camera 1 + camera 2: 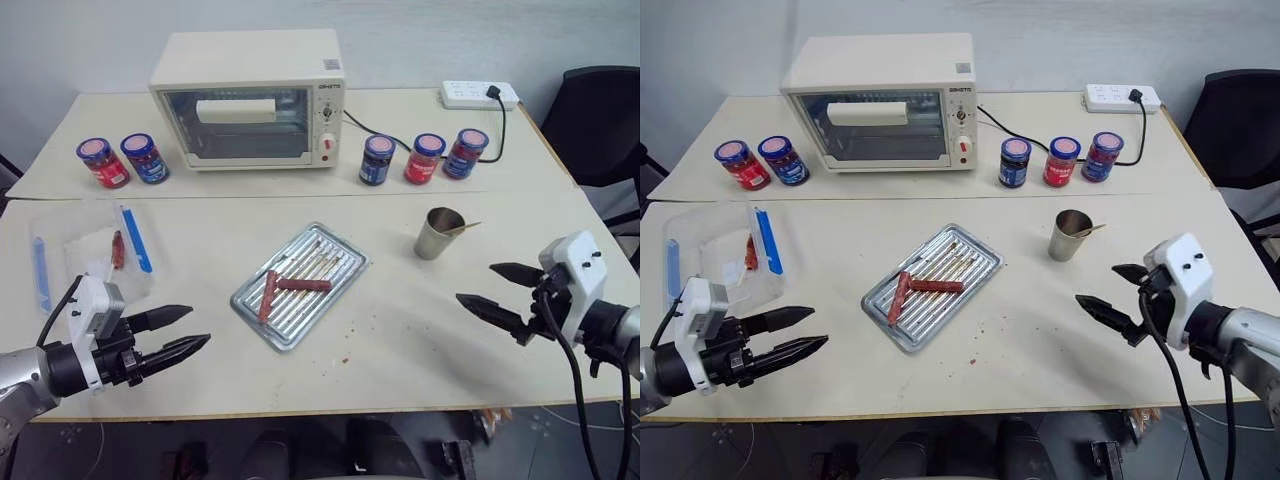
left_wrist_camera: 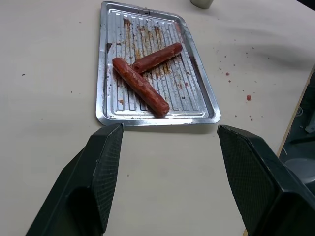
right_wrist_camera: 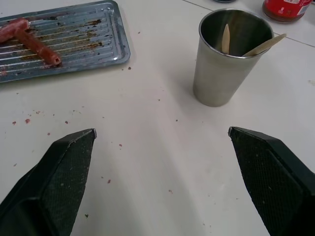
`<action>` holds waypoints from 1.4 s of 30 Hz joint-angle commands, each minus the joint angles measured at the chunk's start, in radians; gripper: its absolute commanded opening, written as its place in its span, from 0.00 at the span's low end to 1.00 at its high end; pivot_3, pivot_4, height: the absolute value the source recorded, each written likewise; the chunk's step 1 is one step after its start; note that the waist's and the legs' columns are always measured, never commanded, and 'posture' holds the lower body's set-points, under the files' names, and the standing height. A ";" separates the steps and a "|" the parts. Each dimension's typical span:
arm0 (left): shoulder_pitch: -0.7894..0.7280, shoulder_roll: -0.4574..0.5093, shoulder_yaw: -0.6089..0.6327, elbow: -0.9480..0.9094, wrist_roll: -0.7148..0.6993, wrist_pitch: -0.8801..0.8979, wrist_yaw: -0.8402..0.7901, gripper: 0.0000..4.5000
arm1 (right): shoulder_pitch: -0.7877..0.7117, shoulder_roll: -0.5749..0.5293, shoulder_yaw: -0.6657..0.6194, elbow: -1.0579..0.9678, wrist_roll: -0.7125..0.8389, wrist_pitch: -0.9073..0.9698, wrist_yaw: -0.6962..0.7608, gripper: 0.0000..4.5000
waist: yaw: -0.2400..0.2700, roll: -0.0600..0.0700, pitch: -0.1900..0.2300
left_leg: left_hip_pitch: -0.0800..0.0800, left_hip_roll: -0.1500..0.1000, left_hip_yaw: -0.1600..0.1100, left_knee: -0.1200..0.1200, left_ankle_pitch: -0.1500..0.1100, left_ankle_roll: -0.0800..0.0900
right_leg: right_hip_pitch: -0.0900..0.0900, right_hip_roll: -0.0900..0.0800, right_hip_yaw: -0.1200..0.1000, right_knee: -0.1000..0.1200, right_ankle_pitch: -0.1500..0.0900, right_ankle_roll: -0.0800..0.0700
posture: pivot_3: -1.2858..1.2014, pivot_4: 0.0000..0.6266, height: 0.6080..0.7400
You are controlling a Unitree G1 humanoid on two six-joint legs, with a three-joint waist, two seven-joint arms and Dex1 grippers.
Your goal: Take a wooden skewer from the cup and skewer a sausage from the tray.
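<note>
The silver tray lies mid-table with two dark-red sausages on it, one lying across the ribs and the other beside it. To the tray's right stands the metal cup, and a pale wooden skewer leans over its rim with a second stick inside. My left gripper hovers open near the table's front left, pointing toward the tray, with nothing between its fingers. Over the front right my right gripper is wide open and empty, short of the cup.
A white toaster oven sits at the back, with jars to its left and right, and a power strip. A clear plastic container is at the left. A black chair stands at the right.
</note>
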 commanded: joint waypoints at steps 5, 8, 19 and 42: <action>-0.014 -0.008 0.003 -0.009 0.023 -0.017 0.013 0.71 | -0.017 -0.002 0.012 -0.010 -0.019 -0.023 -0.018 1.00 | 0.000 0.000 0.000 | 0.002 0.000 0.000 0.000 0.000 0.000 | 0.002 0.000 0.000 0.000 0.000 0.000 | 0.52 0.24 1.00; -0.027 -0.012 0.005 -0.008 0.014 -0.012 0.020 0.71 | -0.012 0.014 0.013 -0.012 -0.026 -0.023 -0.038 1.00 | 0.001 0.000 0.000 | 0.002 0.000 0.000 0.000 0.000 0.000 | 0.002 0.000 0.000 0.000 0.000 0.000 | 0.52 0.24 1.00; -0.220 -0.014 -0.124 0.005 -0.051 0.031 0.023 0.98 | -0.059 0.147 0.064 -0.016 -0.090 -0.062 -0.200 1.00 | 0.001 0.000 0.000 | 0.003 0.000 0.000 0.000 0.000 0.000 | 0.002 0.000 0.000 0.000 0.000 0.000 | 0.52 0.24 1.00; -0.826 -0.105 -0.543 0.206 0.003 0.038 -0.148 0.98 | -0.314 0.321 0.269 0.226 -0.301 -0.267 -0.278 1.00 | -0.003 0.000 0.000 | 0.003 -0.001 0.000 0.001 0.000 -0.001 | 0.000 0.001 0.001 0.004 0.000 0.000 | 0.52 0.24 1.00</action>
